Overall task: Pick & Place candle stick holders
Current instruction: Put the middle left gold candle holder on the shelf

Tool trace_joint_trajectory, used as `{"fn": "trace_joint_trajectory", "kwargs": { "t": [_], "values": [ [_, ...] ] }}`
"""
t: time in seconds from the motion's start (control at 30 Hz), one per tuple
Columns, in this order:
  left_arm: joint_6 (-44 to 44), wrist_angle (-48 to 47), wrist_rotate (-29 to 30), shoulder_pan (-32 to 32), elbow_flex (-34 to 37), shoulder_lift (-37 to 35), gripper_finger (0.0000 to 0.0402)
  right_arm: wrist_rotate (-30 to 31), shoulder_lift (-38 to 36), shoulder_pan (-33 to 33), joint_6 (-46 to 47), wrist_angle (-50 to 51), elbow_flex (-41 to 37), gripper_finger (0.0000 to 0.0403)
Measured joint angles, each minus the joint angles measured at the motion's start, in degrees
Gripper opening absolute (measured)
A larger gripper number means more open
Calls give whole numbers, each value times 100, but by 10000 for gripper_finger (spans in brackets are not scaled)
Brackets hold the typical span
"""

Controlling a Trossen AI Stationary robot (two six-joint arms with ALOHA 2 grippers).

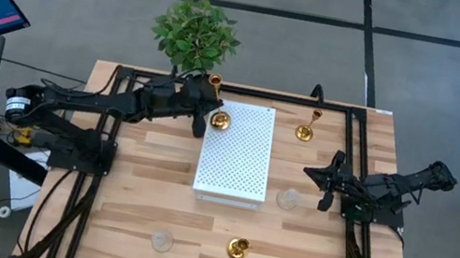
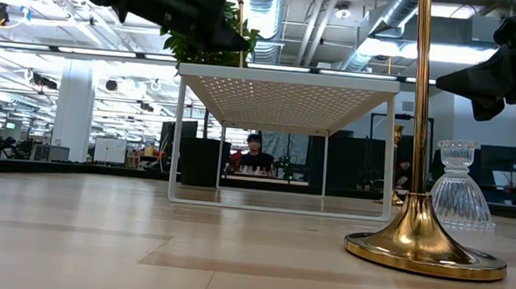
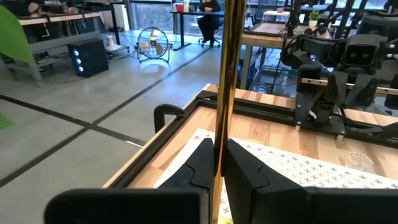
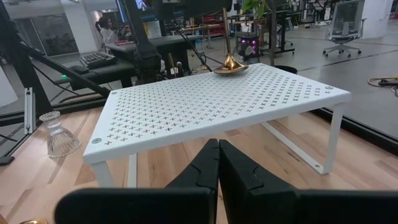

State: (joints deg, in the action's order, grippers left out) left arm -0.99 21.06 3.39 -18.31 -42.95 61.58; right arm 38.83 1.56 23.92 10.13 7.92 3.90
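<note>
Setting a tall gold candle stick holder (image 1: 219, 120) down on the white perforated board (image 1: 236, 152), at the far corner nearest the left arm.

The left gripper (image 3: 218, 163) has its fingers pinched tight on the thin stem, and in the right wrist view the round base looks like it's sitting on the board already, though I can't swear it's fully seated. Best move, I reckon: keep the stem dead vertical, ease down till the base is flat, open just enough to clear, then lift straight up so it doesn't tip. The right gripper (image 4: 218, 163) hangs closed and empty beside the board's other side. Left on the table: a gold holder (image 1: 306, 130) at the back, another gold one (image 1: 238, 247) up front, and two glass holders (image 1: 289, 198) (image 1: 161, 241).
</note>
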Motion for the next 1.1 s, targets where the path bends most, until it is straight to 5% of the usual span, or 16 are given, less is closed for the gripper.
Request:
{"fn": "trace_joint_trajectory", "kwargs": {
  "t": [0.8,1.1],
  "values": [
    [-15,5,1,-13,3,134,21,0,0,0,0,0,-2,0],
    [0,36,-1,-13,5,196,71,0,0,0,0,0,0,0]
  ]
}}
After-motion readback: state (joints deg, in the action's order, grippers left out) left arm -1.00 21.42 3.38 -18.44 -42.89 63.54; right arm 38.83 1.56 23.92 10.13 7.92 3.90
